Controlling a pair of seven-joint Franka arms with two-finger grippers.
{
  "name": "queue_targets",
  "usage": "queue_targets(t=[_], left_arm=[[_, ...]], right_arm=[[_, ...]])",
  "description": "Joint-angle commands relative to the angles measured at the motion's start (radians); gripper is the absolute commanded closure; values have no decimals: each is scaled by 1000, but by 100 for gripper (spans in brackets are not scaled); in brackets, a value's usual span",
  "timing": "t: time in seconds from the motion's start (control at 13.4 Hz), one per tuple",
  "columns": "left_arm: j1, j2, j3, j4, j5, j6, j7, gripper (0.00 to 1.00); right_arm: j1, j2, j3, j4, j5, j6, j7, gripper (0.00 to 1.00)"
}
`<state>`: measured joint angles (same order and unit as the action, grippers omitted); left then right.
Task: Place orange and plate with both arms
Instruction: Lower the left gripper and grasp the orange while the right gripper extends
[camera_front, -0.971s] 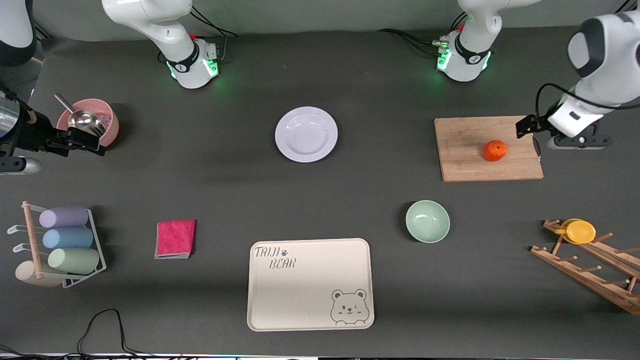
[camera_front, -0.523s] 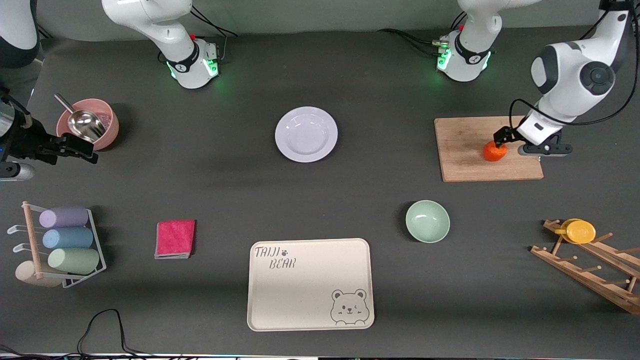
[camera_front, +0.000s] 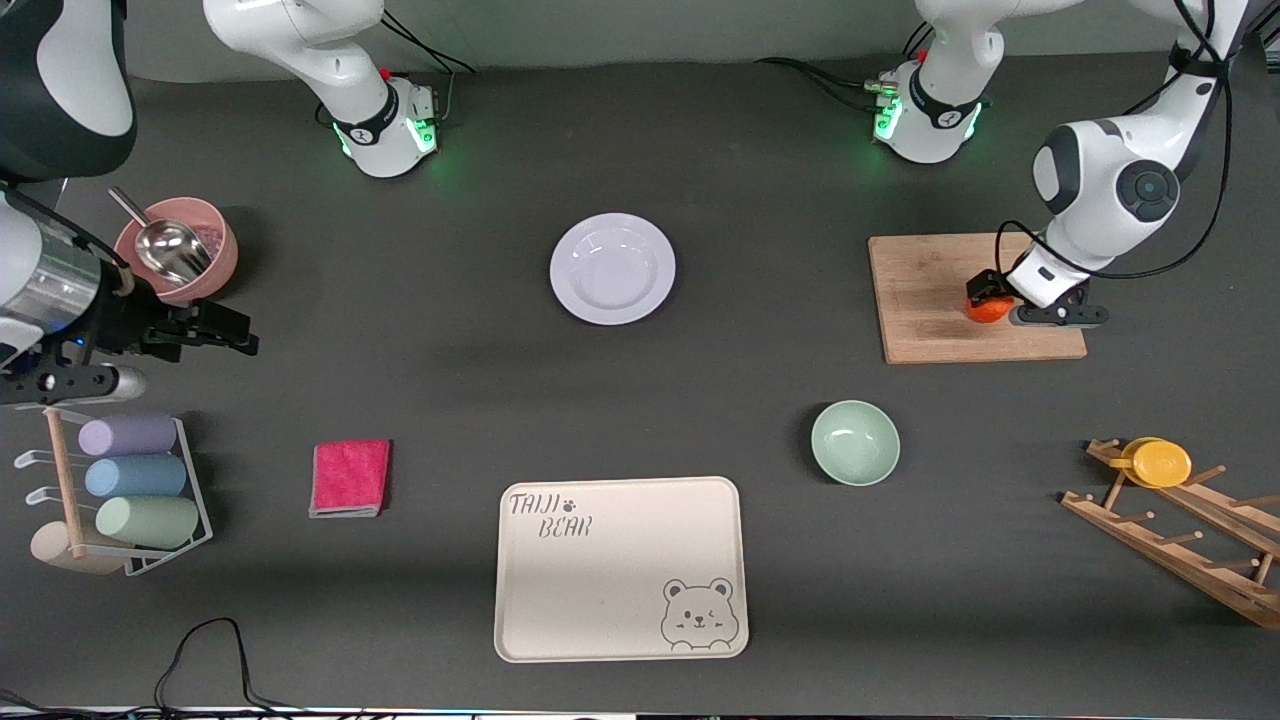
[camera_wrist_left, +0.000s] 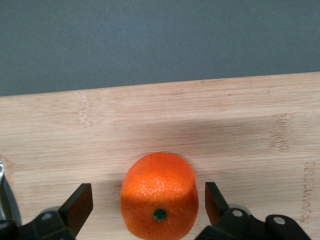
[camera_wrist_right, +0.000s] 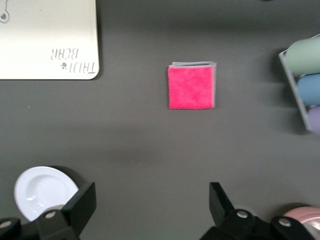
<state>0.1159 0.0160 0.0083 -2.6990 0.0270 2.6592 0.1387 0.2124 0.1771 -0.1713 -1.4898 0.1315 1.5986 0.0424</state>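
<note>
The left gripper (camera_front: 985, 300) has dropped onto the orange (camera_wrist_left: 159, 196), which sits on the wooden cutting board (camera_front: 925, 300); its fingers (camera_wrist_left: 80, 205) stand apart on either side of the fruit. The right gripper (camera_front: 215, 335), also spread open, has swung out over bare table near the pink bowl (camera_front: 215, 250). The plate (camera_front: 612, 268) lies between the bases.

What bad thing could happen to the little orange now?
The left hand is open, one finger on each side of the orange on the cutting board, with gaps both sides. The orange is round, so if one finger touches first it might roll away. If the squeeze is too hard, it might get squashed. The right hand is open too, over the table near the pink bowl, away from the plate, so the plate may wait.
</note>
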Motion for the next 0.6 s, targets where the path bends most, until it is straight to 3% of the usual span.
queue_targets(t=[0.0, 0.15, 0.22, 0.37, 0.52], left_arm=[[2, 27, -1, -1, 10, 21, 10, 0], [1, 33, -2, -2, 10, 19, 3, 0], [1, 38, -1, -2, 10, 19, -1, 7], [1, 42, -2, -2, 10, 19, -1, 35], [1, 42, -1, -1, 10, 13, -4, 50]], right_arm=[[5, 47, -4, 29, 106, 0, 73, 0], [-5, 68, -13, 20, 251, 1, 109, 0], [-14, 80, -16, 20, 308, 1, 113, 0], [-21, 93, -17, 19, 346, 4, 114, 0], [-28, 104, -16, 19, 349, 12, 114, 0]])
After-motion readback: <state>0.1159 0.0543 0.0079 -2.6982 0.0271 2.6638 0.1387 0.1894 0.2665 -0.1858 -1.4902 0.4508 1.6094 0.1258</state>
